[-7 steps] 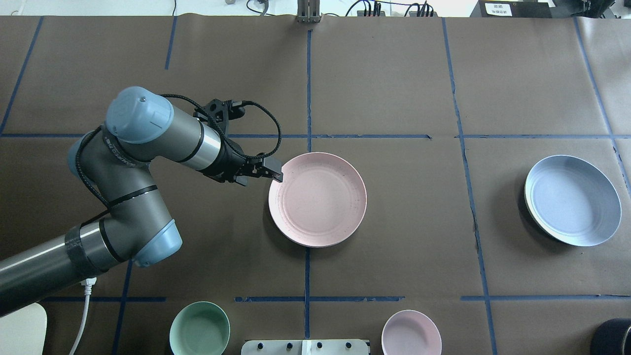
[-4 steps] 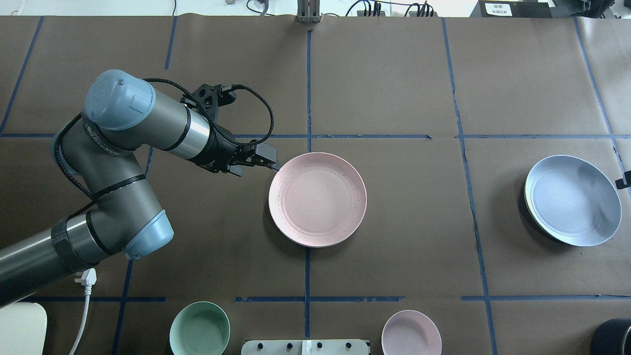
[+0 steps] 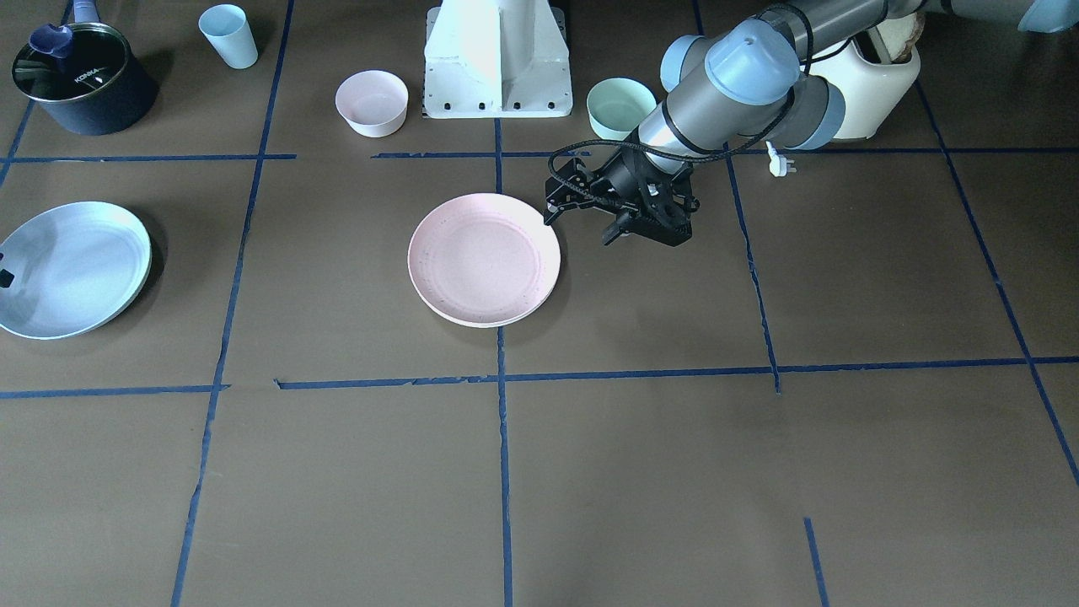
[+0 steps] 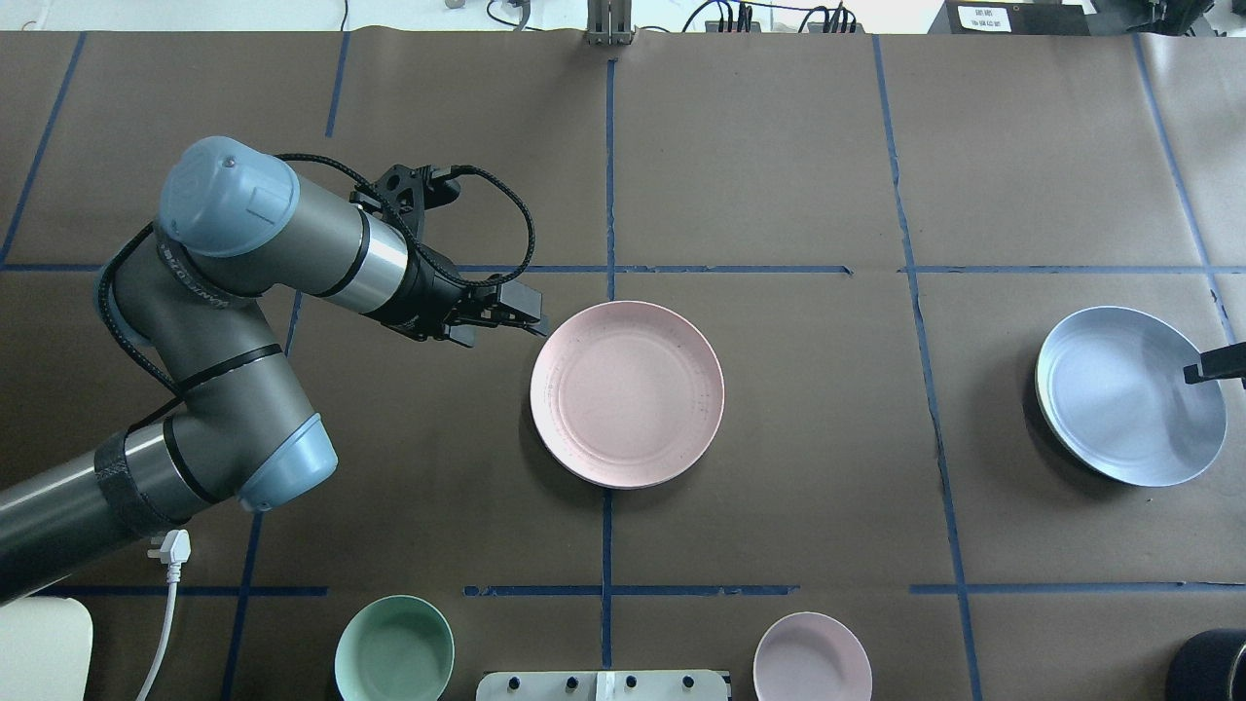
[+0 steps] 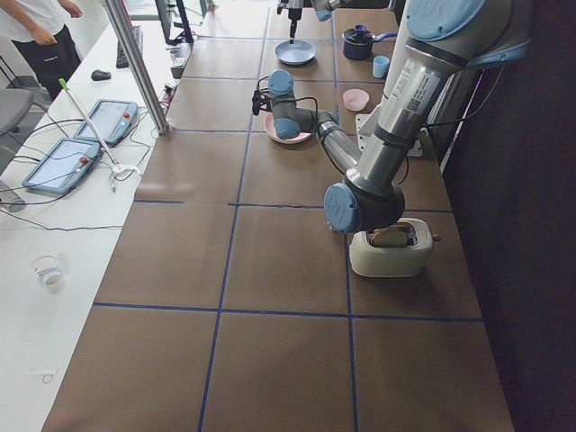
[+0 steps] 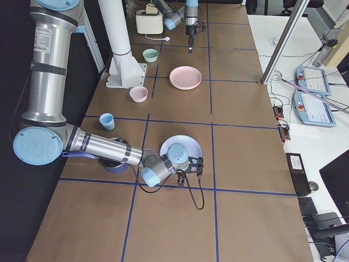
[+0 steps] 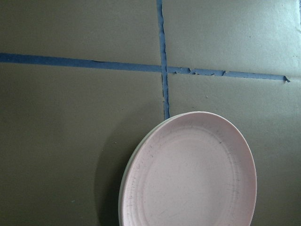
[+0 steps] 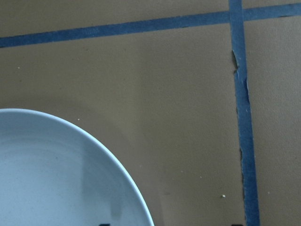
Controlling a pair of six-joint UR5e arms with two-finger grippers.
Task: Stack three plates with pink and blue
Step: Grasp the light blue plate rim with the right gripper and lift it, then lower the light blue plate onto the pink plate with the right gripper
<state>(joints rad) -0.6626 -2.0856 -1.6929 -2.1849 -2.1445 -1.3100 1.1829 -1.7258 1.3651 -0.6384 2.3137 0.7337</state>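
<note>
Along the robot-side edge sit a green bowl [image 4: 394, 650] and a pink bowl [image 4: 812, 658], both clear of the plates. The left gripper [image 4: 538, 329] is raised just beside the pink plate [image 4: 627, 394], which lies mid-worktop on a cream plate [image 7: 130, 160]; its jaw gap can't be made out. The right gripper [image 4: 1202, 370], fingers spread, reaches over the blue plate [image 4: 1119, 399] near the right edge.

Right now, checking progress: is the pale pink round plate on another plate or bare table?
On another plate: the rim of a cream-white plate shows under the pale pink round plate in the left wrist view.

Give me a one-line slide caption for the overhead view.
Left end effector beside the pink plate, right end effector at the rim of the blue plate.
</note>
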